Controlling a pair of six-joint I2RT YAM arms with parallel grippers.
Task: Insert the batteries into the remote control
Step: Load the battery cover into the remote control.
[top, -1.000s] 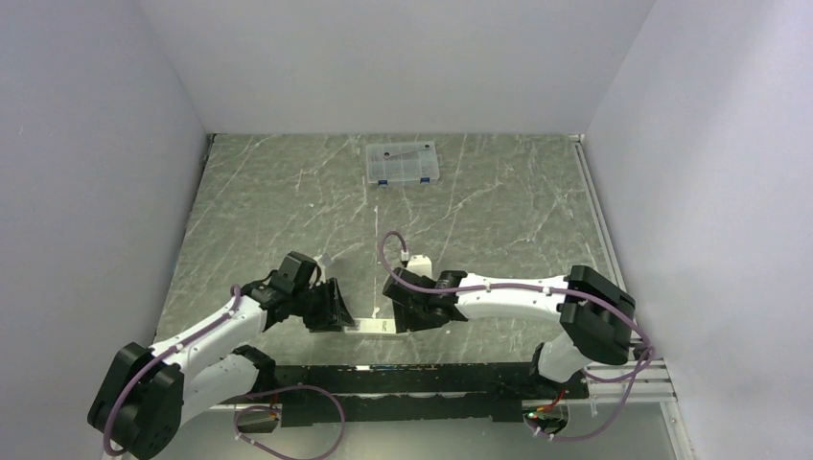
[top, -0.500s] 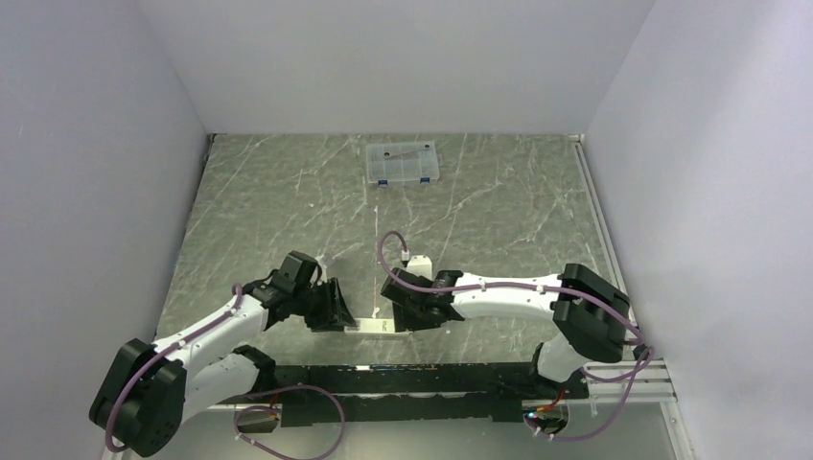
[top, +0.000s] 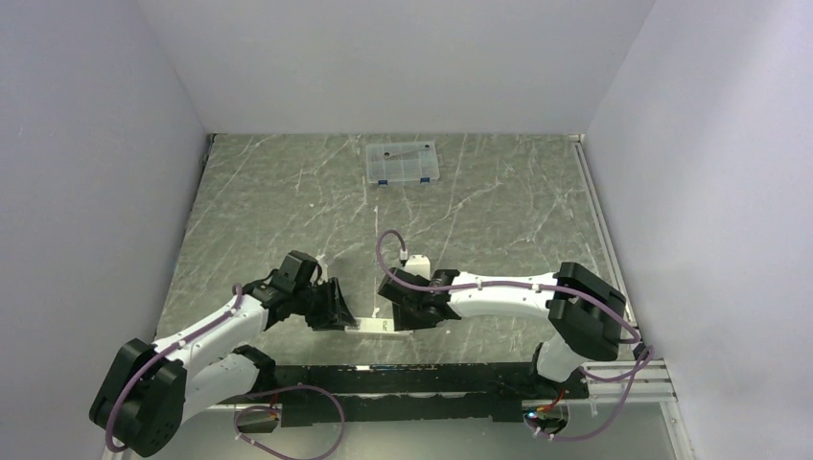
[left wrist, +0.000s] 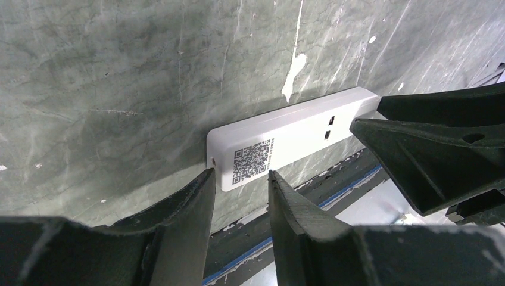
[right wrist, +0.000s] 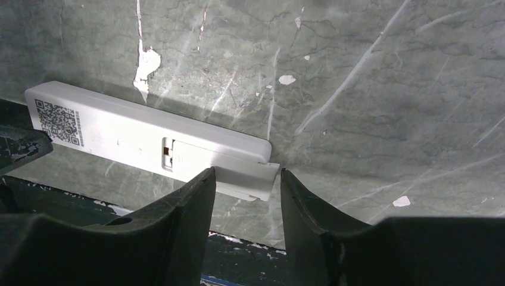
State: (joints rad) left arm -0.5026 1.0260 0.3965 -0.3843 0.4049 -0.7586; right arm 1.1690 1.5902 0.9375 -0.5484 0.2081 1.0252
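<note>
The remote control (top: pixel 372 326) (left wrist: pixel 286 134) (right wrist: pixel 131 128) lies back-up on the table by its near edge, a QR sticker at its left end. My left gripper (left wrist: pixel 238 173) (top: pixel 345 314) is open, its tips close on either side of that sticker end. At the remote's right end a small white cover piece (right wrist: pixel 250 179) sticks out past the body. My right gripper (right wrist: pixel 245 173) (top: pixel 401 318) is open with that piece between its tips, a thin gap showing at the right tip. The batteries are out of view.
A clear compartment box (top: pixel 403 163) with blue latches stands at the back of the marble table (top: pixel 268 220). The black front rail (top: pixel 403 379) runs just in front of the remote. Grey walls close in both sides.
Both grippers' jaws have narrowed a little around the remote's ends. The right arm's elbow has shifted slightly left. The remote has not moved.
</note>
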